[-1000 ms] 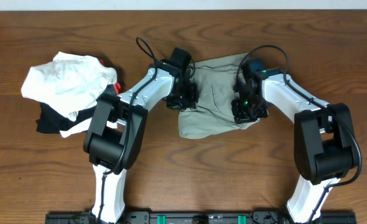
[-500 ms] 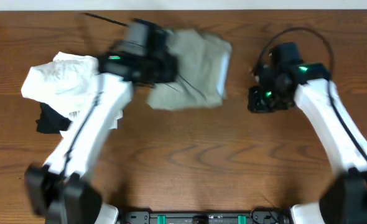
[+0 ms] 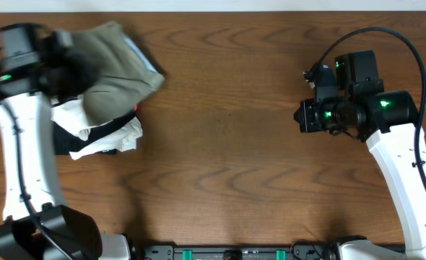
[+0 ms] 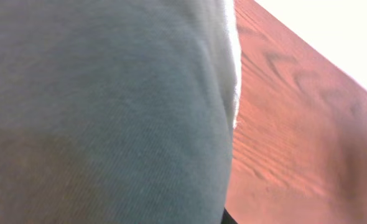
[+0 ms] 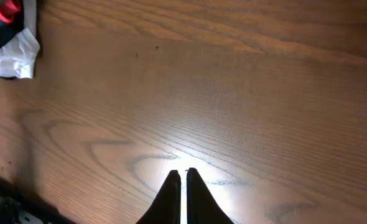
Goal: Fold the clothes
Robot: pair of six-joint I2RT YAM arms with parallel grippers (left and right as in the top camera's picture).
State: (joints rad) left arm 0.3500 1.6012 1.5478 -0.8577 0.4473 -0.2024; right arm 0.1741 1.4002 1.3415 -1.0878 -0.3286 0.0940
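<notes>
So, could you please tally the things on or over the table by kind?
Robot arms: 2, left arm and right arm
Khaki shorts: 1
Pile of white and black clothes: 1
Total: 4

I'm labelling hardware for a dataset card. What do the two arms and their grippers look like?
Both arms have glossy white links, the left arm and right arm alike, with bulky black joint housings. Small green lights glow on the black wrist units. A thin black cable loops over the right wrist. The right gripper has slim, tapered black fingers.
</notes>
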